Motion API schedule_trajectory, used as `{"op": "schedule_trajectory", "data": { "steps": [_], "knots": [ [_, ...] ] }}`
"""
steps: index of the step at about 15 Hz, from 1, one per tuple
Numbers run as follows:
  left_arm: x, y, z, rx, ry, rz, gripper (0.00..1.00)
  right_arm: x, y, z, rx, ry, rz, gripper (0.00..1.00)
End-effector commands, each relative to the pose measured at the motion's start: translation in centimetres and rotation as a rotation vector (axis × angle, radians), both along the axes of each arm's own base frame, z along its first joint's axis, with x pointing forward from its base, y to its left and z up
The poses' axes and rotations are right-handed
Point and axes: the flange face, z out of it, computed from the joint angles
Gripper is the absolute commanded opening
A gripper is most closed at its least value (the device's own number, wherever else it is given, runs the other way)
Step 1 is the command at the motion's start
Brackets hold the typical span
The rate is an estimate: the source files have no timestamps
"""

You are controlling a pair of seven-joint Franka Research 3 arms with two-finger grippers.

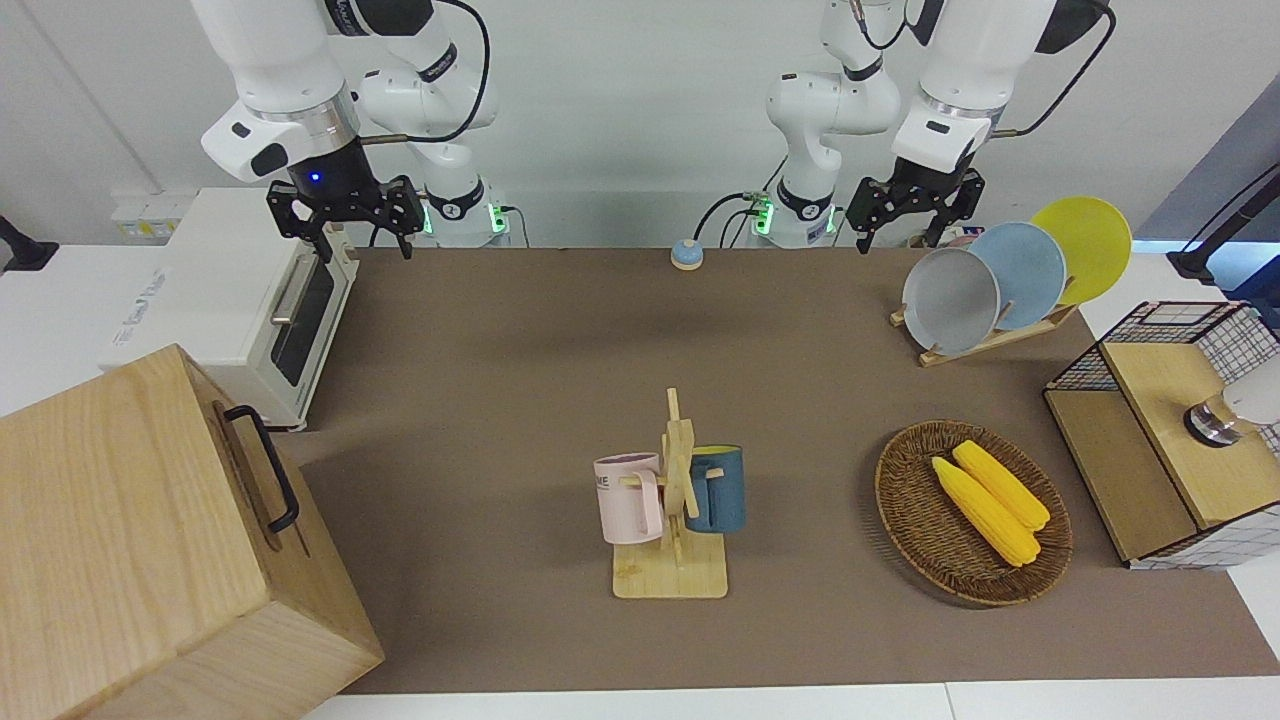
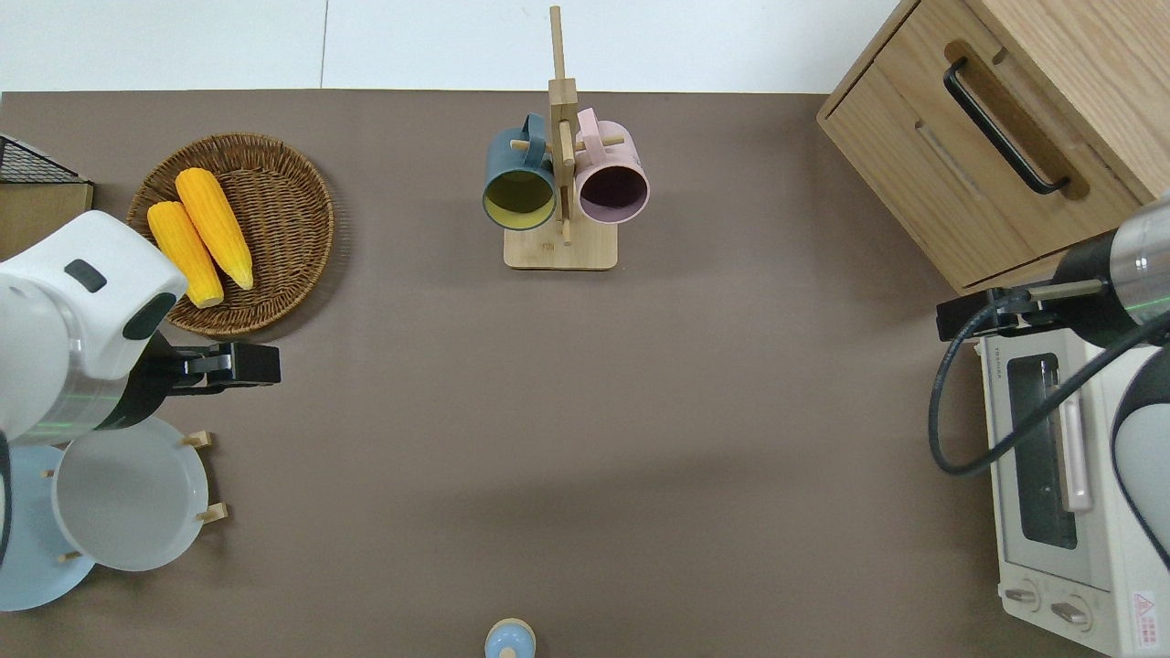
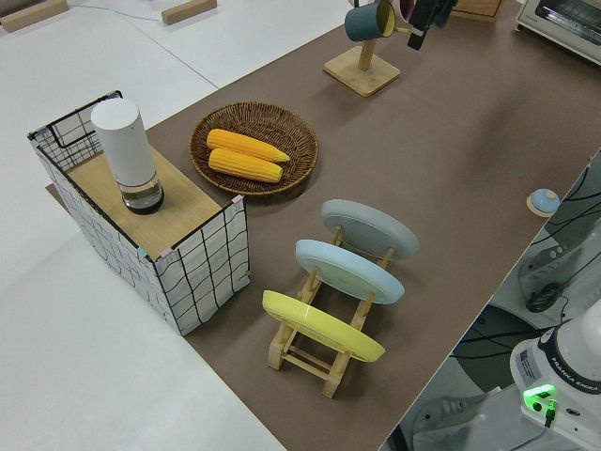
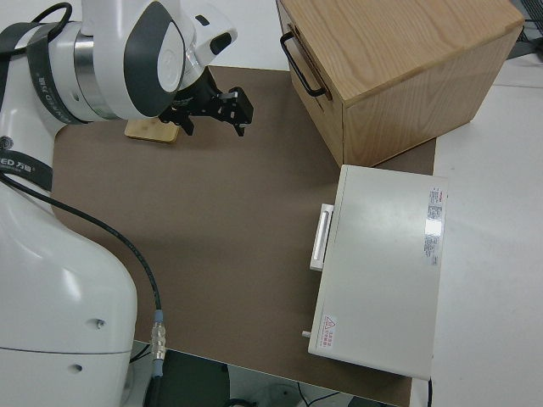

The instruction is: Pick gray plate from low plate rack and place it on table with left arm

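Nearest the robots, at the left arm's end of the brown desk point(image 1: 500, 380): low rack point(image 1: 985, 343) holding three tilted plates in a row, yellow plate point(image 1: 1085, 247) nearest the robots, blue plate point(image 1: 1030, 272) in the middle, gray plate point(image 1: 948, 300) farthest out, leaning on its pegs. Up in the air, left gripper point(image 1: 910, 225) over bare mat between the rack and the basket, as seen from overhead, fingers point(image 1: 862, 232) spread apart, empty, touching nothing. Small blue-topped bell point(image 1: 686, 254) near the robots at mid-desk. Right gripper point(image 1: 345, 215) parked, fingers apart, empty. White toaster oven point(image 1: 240, 300) at the right arm's end. Farther out: wicker basket point(image 1: 910, 520) with two corn cobs point(image 1: 990, 505), just beside a wire-sided wooden box point(image 1: 1160, 440) carrying a white cylinder point(image 3: 127, 150). Mid-desk, farther still: mug stand point(image 1: 675, 520) with a pink mug point(image 1: 628, 497) and a blue mug point(image 1: 718, 490) hung either side. Large wooden cabinet point(image 1: 140, 540) with black handle at the far corner, right arm's end.
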Motion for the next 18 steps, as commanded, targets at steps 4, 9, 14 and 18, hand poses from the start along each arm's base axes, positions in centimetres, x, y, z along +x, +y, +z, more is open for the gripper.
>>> {"op": "schedule_trajectory", "data": {
  "steps": [4, 9, 14, 18],
  "knots": [
    [-0.7, 0.7, 0.1, 0.008, 0.001, 0.008, 1.0, 0.1, -0.2, 0.3, -0.001, 0.004, -0.015, 0.983],
    [-0.9, 0.7, -0.1, 0.012, 0.023, 0.004, 1.0, 0.1, -0.2, 0.3, -0.001, 0.004, -0.015, 0.983],
    [-1.5, 0.8, -0.3, 0.018, 0.058, 0.005, 1.0, 0.1, -0.2, 0.3, -0.002, 0.005, -0.015, 0.983],
    [-1.8, 1.4, -0.5, 0.029, 0.089, 0.011, 1.0, 0.1, -0.2, 0.3, -0.001, 0.004, -0.015, 0.983]
  ]
}}
